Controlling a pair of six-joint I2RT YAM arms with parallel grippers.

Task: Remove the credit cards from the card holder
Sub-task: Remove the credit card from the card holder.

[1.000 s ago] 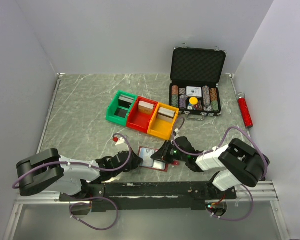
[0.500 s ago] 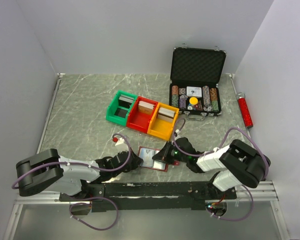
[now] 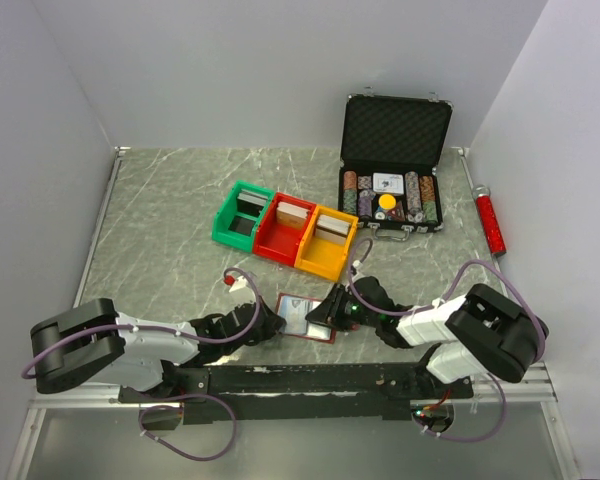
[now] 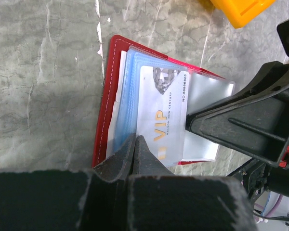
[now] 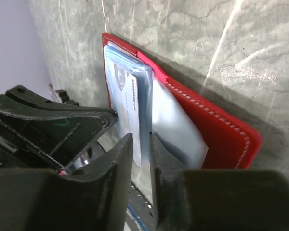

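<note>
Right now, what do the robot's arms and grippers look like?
The left arm and right arm have white links, bulky black joints and looping lilac cables. The left gripper and right gripper are matte black with wedge-shaped fingers.

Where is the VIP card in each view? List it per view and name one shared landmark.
Top external: VIP card is a pale patch low centre, in the open red card holder.
Left wrist: VIP card at centre, print legible.
Right wrist: VIP card left of centre, steeply foreshortened.
Shared landmark: the card holder's red edge.
</note>
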